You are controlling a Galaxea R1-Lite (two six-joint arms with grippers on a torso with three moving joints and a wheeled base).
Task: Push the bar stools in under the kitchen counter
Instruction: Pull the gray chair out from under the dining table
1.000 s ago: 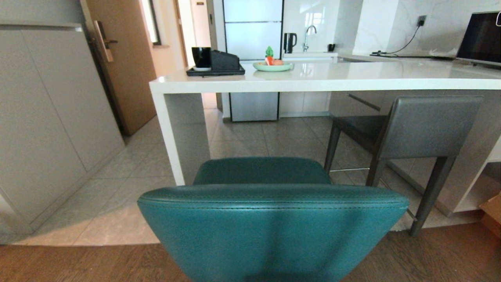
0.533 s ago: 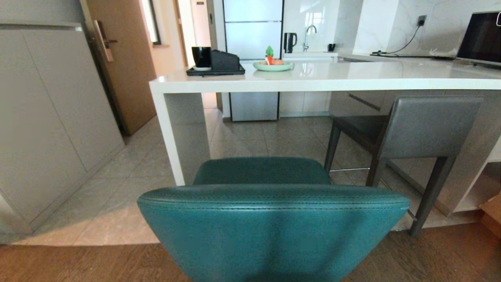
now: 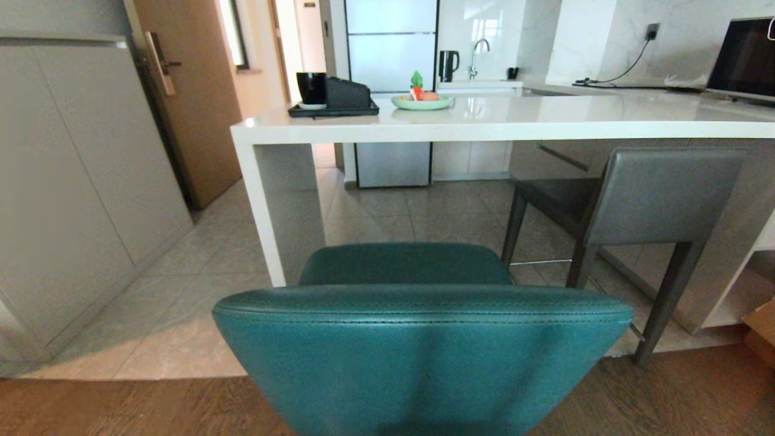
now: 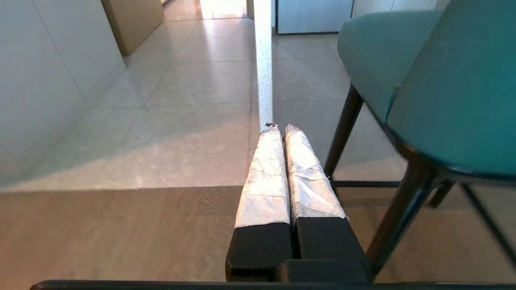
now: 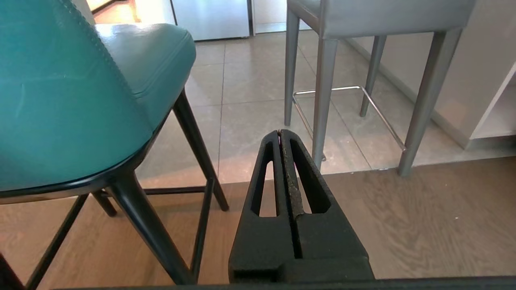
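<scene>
The teal bar stool (image 3: 418, 345) stands right in front of me, its back towards me and its seat short of the white kitchen counter (image 3: 502, 124). The grey bar stool (image 3: 642, 200) stands to the right, partly under the counter top. Neither gripper shows in the head view. My left gripper (image 4: 281, 128) is shut and empty, low beside the teal stool's (image 4: 451, 88) left side, not touching it. On the stool's (image 5: 68, 96) right side my right gripper (image 5: 279, 132) is shut and empty, also apart from it, with the grey stool's legs (image 5: 322, 92) ahead.
The counter's white slab leg (image 3: 266, 212) stands just left of the teal seat. On the counter sit a black tray with a cup (image 3: 333, 97) and a green plate (image 3: 422, 102). Grey cabinets (image 3: 79, 194) line the left; a cardboard box (image 3: 763, 333) lies at the right.
</scene>
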